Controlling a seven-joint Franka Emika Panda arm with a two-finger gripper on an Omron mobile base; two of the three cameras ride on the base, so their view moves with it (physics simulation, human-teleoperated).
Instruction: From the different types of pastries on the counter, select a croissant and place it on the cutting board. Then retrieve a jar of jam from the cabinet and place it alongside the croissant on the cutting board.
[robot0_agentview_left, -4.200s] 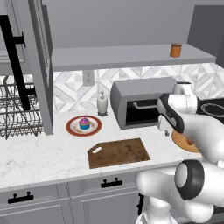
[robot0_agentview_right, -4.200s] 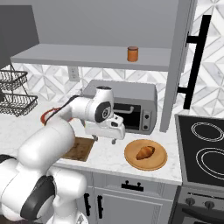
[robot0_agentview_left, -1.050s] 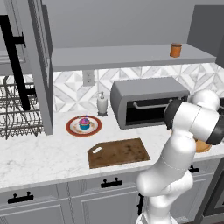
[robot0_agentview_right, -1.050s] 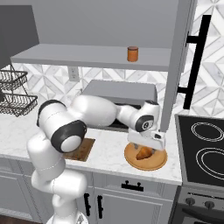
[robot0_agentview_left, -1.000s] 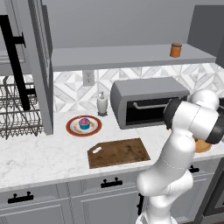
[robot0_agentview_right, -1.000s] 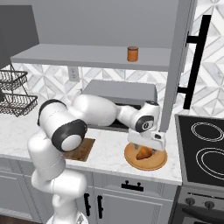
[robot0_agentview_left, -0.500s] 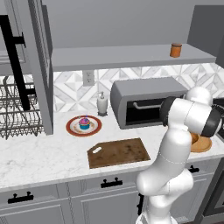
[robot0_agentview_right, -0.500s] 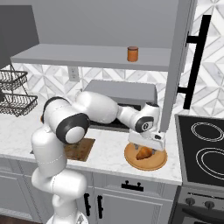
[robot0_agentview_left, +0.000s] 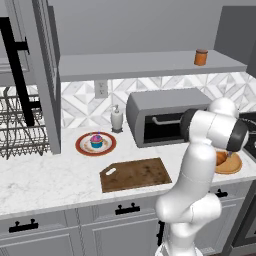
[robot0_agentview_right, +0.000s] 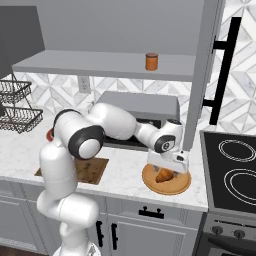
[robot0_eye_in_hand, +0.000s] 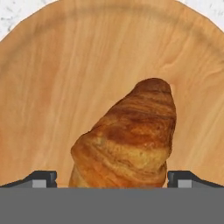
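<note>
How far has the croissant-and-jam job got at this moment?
Nothing is finished: the cutting board lies bare and the jar of jam sits on the cabinet shelf. In hand: the open gripper is low over the round wooden plate, one finger on each side of the croissant, not yet closed. Left: grasp it, move it to the board, then fetch the jar.

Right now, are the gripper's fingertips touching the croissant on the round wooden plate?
Apart. In the hand view the open gripper straddles the croissant; plate wood shows between each fingertip and the pastry's sides.
</note>
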